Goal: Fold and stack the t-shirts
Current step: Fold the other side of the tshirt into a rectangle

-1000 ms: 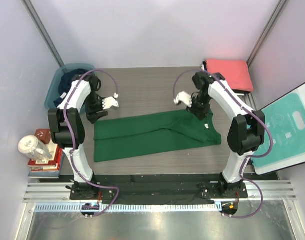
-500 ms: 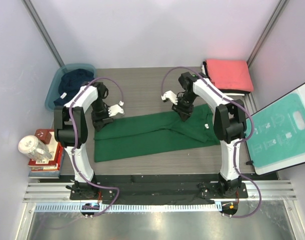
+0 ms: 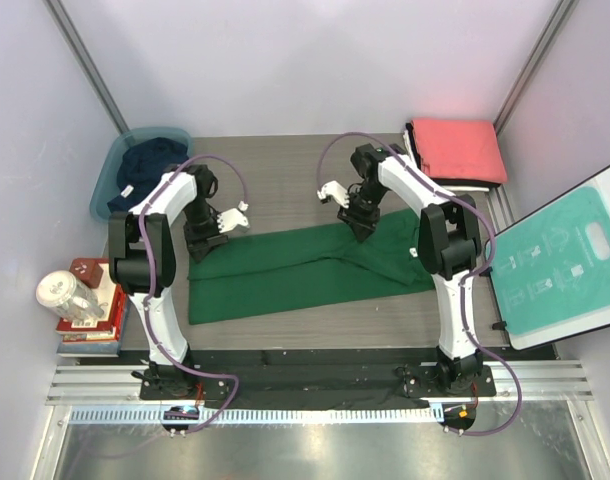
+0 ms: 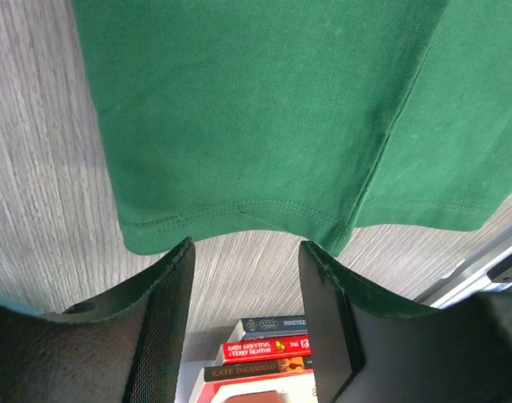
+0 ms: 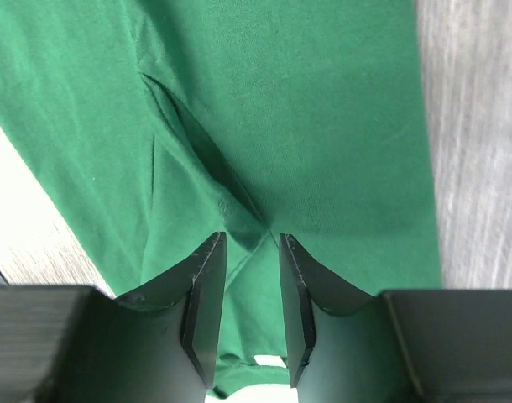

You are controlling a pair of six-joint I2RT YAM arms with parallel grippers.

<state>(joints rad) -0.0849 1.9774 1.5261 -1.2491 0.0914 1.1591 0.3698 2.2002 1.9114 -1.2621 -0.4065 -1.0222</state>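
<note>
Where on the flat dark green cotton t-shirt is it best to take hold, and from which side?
Probably the stitched hem at its left end, coming down from above. The dark green cotton t-shirt lies flat on the grey table, so only edges offer a lip to pinch; the open left gripper hovers over that hem.

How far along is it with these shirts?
Done: a coral-red shirt lies folded at the far right corner. In hand: the green shirt lies as a long strip, seemingly part folded; the left pincer and right pincer hover open over it, gripping nothing. Left: finishing that fold, stacking it, and the navy shirt bunched in the tub.
</note>
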